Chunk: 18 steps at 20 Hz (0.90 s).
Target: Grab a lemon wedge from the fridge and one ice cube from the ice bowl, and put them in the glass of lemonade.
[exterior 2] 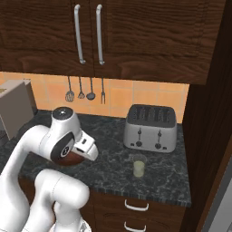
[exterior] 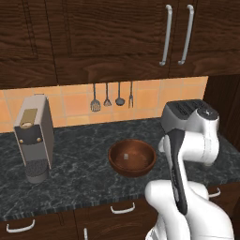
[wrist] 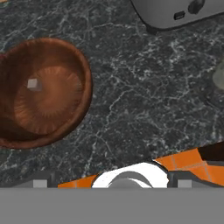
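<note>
The ice bowl point(exterior: 132, 157) is a round reddish-brown wooden bowl standing mid-counter, with one small whitish ice cube point(exterior: 125, 157) inside. In the hand view the ice bowl point(wrist: 43, 92) lies at the left, the ice cube point(wrist: 33, 84) resting left of its centre. My gripper point(wrist: 112, 183) hovers above the counter just right of the bowl, open, with nothing between its fingertips point(wrist: 40, 183). The glass of lemonade point(exterior 2: 139, 166) stands in front of the toaster, near the counter's front edge, and the hand view catches its rim point(wrist: 218, 78) at the right border. The lemon wedge and the fridge are out of view.
A silver toaster point(exterior 2: 151, 128) stands at the back right against the tiled wall. A grey coffee machine point(exterior: 33, 136) occupies the counter's left end. Utensils point(exterior: 112, 98) hang on the wall, with dark wood cabinets point(exterior: 117, 37) above. A tall dark panel point(exterior 2: 208, 136) bounds the right.
</note>
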Motion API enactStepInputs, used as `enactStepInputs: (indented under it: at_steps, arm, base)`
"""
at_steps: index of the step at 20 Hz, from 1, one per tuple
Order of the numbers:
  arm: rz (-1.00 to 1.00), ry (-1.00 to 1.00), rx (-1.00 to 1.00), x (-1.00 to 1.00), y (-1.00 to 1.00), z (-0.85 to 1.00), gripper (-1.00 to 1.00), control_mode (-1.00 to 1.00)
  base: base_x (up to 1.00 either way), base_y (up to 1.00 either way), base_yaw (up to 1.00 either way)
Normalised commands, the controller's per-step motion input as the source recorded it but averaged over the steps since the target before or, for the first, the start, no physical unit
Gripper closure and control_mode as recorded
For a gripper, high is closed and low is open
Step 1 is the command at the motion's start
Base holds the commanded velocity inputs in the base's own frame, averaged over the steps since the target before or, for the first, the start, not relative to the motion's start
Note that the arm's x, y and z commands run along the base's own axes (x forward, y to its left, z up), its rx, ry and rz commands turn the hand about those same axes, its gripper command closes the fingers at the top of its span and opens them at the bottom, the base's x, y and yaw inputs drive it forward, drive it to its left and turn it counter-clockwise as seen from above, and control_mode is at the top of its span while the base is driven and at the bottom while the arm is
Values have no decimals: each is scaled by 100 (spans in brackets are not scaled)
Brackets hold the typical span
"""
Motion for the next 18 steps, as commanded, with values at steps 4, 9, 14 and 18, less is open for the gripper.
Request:
enactStepInputs:
  at_steps: [4,9,14,18]
  arm:
    - [0,5,1,-18,74,1,-100,-100]
    - [-1,-5,0,-36,30,0,-100,-100]
    - [-13,-8,0,-53,-1,11,-100,-100]
    - [-1,-16,0,-68,-5,2,-100,-100]
  base:
    - [0,0,0]
    - [0,0,0]
    - [0,0,0]
    - [0,0,0]
